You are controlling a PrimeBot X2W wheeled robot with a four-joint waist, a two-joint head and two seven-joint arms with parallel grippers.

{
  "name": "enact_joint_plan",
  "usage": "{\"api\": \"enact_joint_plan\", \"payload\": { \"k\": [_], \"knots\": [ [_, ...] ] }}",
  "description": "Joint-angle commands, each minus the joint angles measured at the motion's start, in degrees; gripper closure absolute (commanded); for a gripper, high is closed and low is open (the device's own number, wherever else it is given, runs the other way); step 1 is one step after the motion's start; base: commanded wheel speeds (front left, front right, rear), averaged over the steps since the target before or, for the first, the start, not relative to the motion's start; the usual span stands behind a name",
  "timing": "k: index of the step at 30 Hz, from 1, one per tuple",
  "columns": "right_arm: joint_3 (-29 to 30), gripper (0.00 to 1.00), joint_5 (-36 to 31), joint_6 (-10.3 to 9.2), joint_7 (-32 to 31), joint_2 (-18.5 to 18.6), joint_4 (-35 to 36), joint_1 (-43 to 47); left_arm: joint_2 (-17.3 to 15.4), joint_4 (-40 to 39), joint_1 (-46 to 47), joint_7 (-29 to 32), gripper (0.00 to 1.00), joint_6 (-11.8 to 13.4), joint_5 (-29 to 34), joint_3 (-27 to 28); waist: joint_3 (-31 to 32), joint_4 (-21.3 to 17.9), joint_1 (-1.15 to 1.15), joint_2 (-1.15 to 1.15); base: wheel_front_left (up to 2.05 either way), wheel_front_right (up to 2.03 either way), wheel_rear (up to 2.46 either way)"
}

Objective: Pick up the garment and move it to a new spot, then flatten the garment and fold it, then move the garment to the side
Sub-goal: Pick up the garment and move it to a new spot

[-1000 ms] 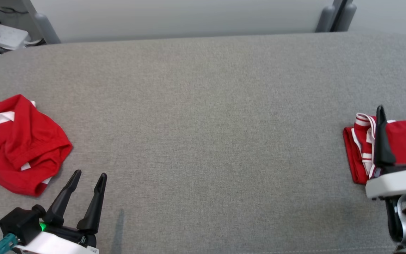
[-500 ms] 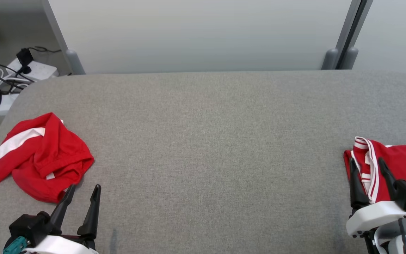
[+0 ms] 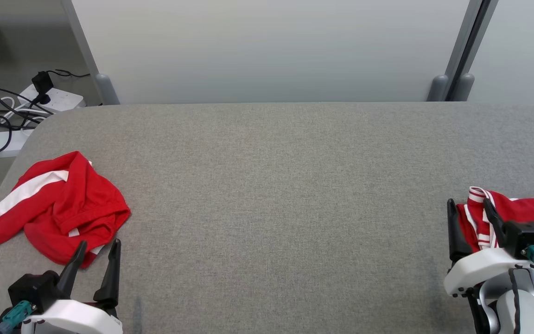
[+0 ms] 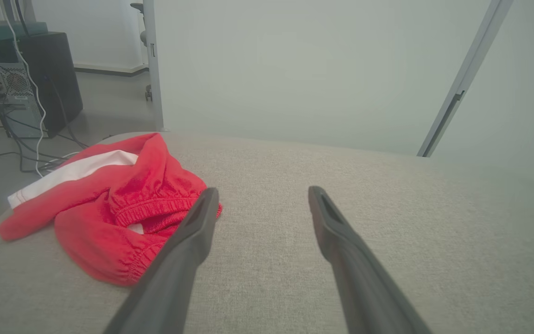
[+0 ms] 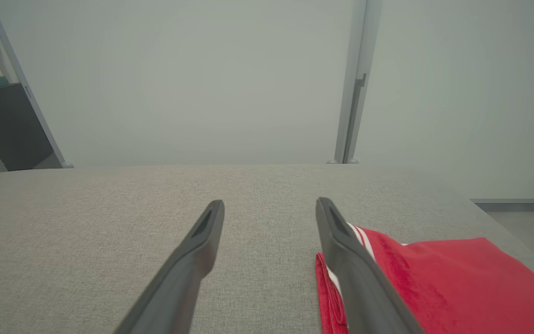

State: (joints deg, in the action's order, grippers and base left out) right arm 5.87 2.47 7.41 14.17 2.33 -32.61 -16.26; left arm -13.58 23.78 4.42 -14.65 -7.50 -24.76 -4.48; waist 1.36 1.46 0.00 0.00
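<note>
The left gripper [image 3: 98, 245] hovered above the table [image 3: 267, 185] at its near left corner, fingers spread apart and pointing toward the far edge. The right gripper [image 3: 467, 204] hung at the table's near right corner, likewise spread.

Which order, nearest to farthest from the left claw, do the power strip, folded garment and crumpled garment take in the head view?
From the left claw:
1. Crumpled garment, just beyond its fingertips, on the table's left side.
2. Power strip, past the table's far-left corner.
3. Folded garment, across the table at its right edge.
</note>
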Motion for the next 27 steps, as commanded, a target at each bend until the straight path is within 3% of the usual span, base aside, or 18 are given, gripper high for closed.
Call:
{"api": "enact_joint_plan", "payload": {
  "k": [1,14,19,27],
  "knots": [
    [-1.7,0.0,-0.5,0.08,0.8,0.5,0.7,-2.6,-1.5,-0.7,4.1,-0.3,0.0,0.0,0.2,2.2,-0.1,0.0,0.0,0.0,0.0,0.0,0.0],
    [-3.5,0.0,-1.1,0.08,0.8,0.5,1.5,-2.9,-1.4,0.1,4.6,-0.3,0.0,0.0,1.4,3.3,-0.3,1.6,0.0,0.0,0.0,0.0,0.0],
    [-5.6,0.0,-0.6,0.08,0.8,0.5,1.8,-3.0,-1.2,0.4,4.5,-0.3,0.0,0.0,1.9,4.6,-0.6,5.7,0.0,0.0,0.0,0.0,0.0],
    [-10.8,0.0,1.8,0.08,0.8,0.5,0.7,-4.8,-2.2,2.4,4.9,-0.3,0.0,0.0,1.9,7.1,-1.3,15.4,0.0,0.0,0.0,0.0,0.0]
  ]
}}
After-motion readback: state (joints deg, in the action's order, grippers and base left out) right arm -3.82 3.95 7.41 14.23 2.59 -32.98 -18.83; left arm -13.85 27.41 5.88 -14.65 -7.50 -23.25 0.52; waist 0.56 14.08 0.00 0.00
